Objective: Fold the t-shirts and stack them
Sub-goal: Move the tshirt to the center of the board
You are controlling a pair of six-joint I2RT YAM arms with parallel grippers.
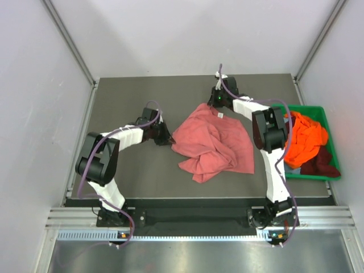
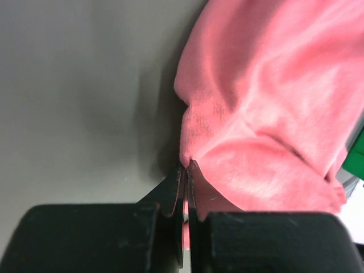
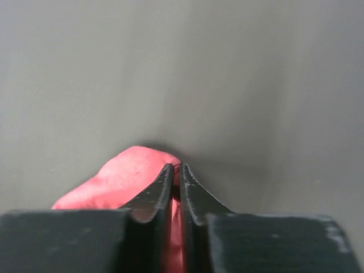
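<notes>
Pink t-shirt [image 1: 213,142] is lying crumpled and unfolded in the middle of the counter [image 1: 131,170]. Left jaws are pinching its left edge, closed on the cloth, and right jaws are clamping its far edge near the collar. No fold is showing and no stack is forming. The orange t-shirt [image 1: 304,139] and maroon t-shirt [image 1: 321,163] are waiting in the green bin [image 1: 313,108].
</notes>
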